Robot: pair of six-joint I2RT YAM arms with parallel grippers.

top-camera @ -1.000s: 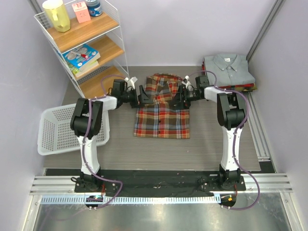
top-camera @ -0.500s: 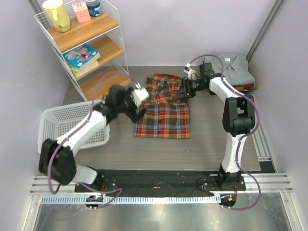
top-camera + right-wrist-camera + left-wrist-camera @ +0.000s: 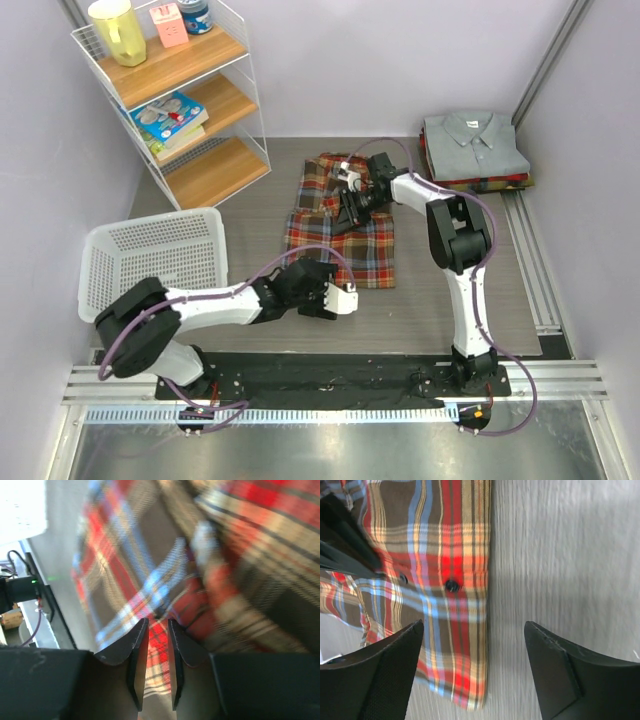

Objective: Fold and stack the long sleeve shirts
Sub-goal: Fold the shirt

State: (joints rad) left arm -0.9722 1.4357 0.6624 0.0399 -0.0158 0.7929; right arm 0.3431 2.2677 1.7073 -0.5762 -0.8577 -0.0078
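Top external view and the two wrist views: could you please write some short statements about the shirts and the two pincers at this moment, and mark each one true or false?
1. A grey shirt with a collar lies topmost on the folded stack at the far right. True.
2. The plaid shirt lies on that stack. False: it lies on the table, apart from the stack.
3. The left pincer stands open over the plaid shirt's edge. True.
4. The right pincer is wide open over the grey shirt. False: its jaws stand nearly together, at the plaid shirt.
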